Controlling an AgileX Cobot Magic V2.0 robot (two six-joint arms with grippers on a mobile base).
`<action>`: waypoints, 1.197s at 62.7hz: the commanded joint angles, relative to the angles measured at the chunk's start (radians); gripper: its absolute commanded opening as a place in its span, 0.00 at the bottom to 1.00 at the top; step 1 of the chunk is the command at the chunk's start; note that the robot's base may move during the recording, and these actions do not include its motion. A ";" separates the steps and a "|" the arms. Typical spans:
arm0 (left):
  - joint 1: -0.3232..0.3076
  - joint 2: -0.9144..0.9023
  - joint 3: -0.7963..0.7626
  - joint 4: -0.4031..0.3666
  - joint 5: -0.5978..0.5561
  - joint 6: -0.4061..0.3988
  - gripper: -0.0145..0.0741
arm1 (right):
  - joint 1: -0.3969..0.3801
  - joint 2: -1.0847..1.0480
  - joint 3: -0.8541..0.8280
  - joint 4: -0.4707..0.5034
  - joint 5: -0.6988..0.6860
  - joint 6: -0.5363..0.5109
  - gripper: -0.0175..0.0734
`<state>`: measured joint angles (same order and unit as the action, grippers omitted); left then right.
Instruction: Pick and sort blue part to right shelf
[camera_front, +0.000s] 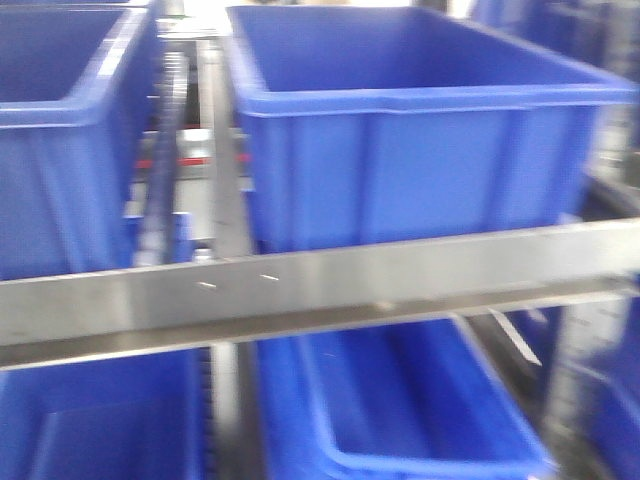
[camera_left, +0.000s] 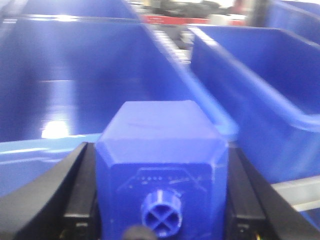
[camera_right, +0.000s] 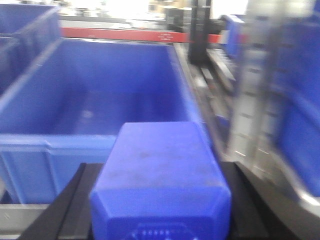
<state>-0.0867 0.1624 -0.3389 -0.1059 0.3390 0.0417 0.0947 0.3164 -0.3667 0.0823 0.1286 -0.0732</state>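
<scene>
The left tool (camera_left: 160, 162) pinches a blue block (camera_left: 160, 140) with a small cross-marked knob between its black fingers (camera_left: 75, 192). It is held just above the near rim of a blue bin (camera_left: 70, 80) at the front edge of the right shelf (camera_front: 300, 290). The right tool (camera_right: 159, 172) is clamped on the blue part (camera_right: 157, 155), which sits just before the front wall of a second blue bin (camera_right: 115, 90) at the same front edge; its cap is cut off by the frame, so it is probably, not certainly, the bottle-shaped piece.
</scene>
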 joint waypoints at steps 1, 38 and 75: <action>0.000 0.011 -0.030 -0.010 -0.089 -0.005 0.52 | -0.007 0.008 -0.032 0.002 -0.097 -0.010 0.63; 0.000 0.011 -0.030 -0.010 -0.089 -0.005 0.52 | -0.007 0.008 -0.032 0.002 -0.097 -0.010 0.63; 0.000 0.011 -0.030 -0.010 -0.089 -0.005 0.52 | -0.007 0.008 -0.032 0.002 -0.097 -0.010 0.63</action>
<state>-0.0867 0.1624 -0.3389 -0.1059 0.3390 0.0417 0.0947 0.3164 -0.3667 0.0823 0.1286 -0.0732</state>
